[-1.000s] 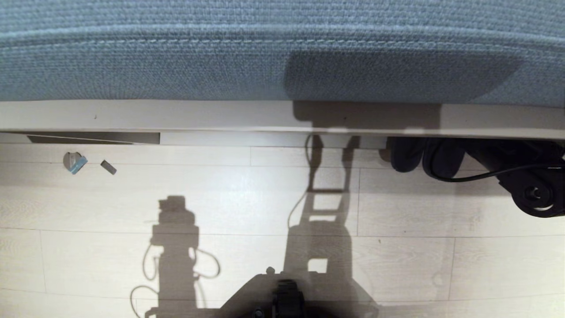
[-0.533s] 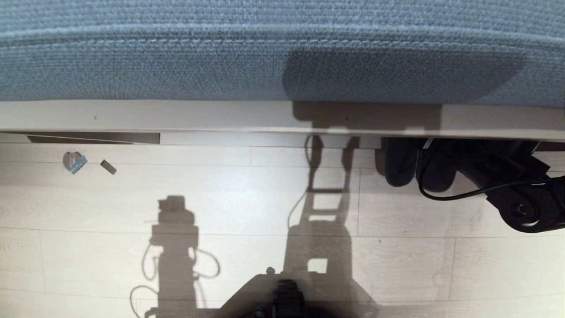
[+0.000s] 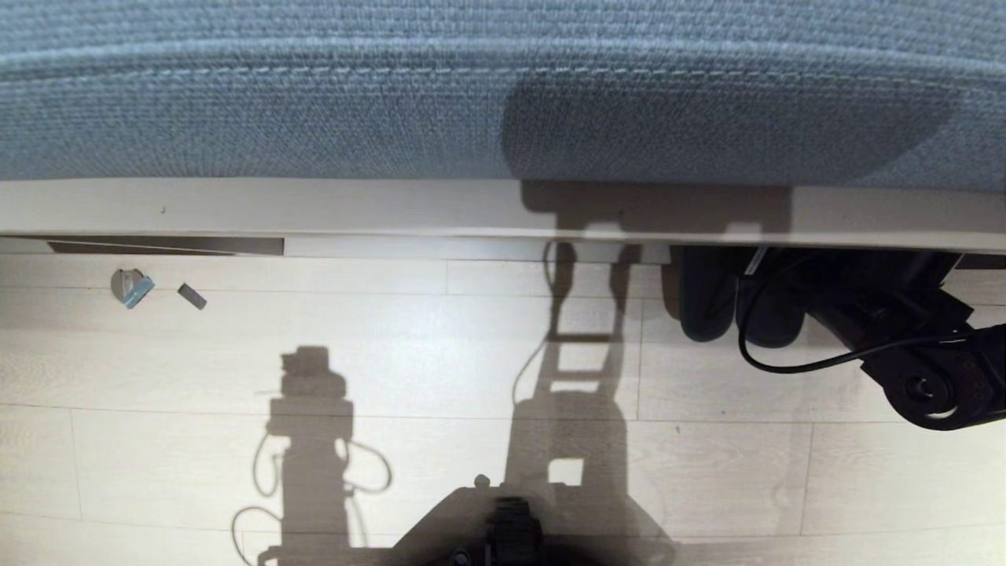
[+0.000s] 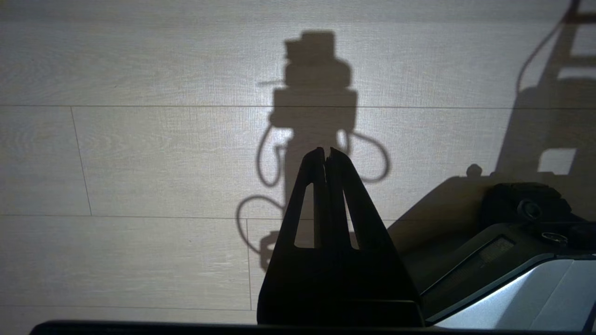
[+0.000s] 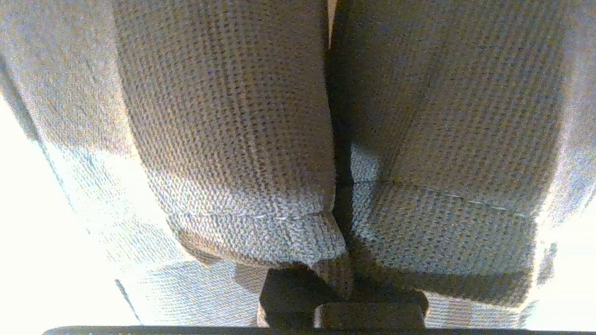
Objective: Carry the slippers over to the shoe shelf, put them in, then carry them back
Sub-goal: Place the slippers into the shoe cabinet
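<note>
The slippers [image 3: 707, 303], two dark fabric ones side by side, stick out over the floor from under the bench's pale board [image 3: 393, 206]. In the right wrist view the slippers [image 5: 242, 139] fill the frame, their inner edges pinched together in my right gripper [image 5: 347, 279], which is shut on them. My right arm [image 3: 927, 385] reaches in from the right, and the gripper itself is hidden behind it there. The shoe shelf bay lies under the board and is hidden. My left gripper [image 4: 326, 151] hangs shut over bare floor, holding nothing.
The blue bench cushion [image 3: 393, 94] fills the top of the head view. Two small scraps [image 3: 134, 288] [image 3: 192, 297] lie on the wood floor at the left. A black cable [image 3: 794, 365] loops off the right arm. My base [image 3: 511, 534] shows at the bottom edge.
The right arm has drawn back from under the board towards me and a little left, bringing more of the slippers into sight. The left arm has not moved.
</note>
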You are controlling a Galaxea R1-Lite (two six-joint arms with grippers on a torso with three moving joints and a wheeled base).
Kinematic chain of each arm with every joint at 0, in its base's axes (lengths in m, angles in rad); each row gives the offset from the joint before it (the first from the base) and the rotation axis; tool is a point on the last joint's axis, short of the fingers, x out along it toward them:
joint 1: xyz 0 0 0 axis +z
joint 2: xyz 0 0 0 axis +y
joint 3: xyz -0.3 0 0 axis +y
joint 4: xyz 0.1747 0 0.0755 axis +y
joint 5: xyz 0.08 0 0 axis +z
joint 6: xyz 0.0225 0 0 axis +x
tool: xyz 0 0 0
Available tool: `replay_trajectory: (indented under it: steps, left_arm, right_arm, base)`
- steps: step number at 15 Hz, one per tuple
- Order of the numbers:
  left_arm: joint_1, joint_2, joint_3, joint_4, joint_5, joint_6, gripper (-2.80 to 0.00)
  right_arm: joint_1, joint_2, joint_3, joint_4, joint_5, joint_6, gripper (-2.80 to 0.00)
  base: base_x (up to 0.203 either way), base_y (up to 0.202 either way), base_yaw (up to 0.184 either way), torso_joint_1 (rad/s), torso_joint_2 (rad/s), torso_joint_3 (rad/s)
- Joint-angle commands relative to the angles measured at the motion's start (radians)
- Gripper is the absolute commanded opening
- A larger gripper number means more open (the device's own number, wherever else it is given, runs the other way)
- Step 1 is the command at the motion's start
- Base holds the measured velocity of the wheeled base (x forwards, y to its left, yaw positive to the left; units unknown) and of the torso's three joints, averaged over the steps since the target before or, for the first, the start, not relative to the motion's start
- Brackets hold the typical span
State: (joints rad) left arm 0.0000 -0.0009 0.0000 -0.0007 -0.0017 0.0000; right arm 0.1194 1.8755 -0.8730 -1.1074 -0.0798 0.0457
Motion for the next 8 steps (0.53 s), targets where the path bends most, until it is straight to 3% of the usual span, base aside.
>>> replay_trajectory:
  steps: [1, 8]
  left_arm:
    - [0.0, 0.001, 0.0, -0.001, 0.0, 0.0, -2.8]
    - [0.0, 0.001, 0.0, -0.001, 0.0, 0.002, -2.8]
  right_arm:
    - [0.015, -0.033, 0.02, -0.006, -0.001, -0.001, -2.8]
    - [0.037, -0.154, 0.149, -0.007, 0.003, -0.045, -2.8]
  base:
    - [0.0, 0.0, 0.0, 0.0, 0.0, 0.0]
    - [0.0, 0.0, 0.0, 0.0, 0.0, 0.0]
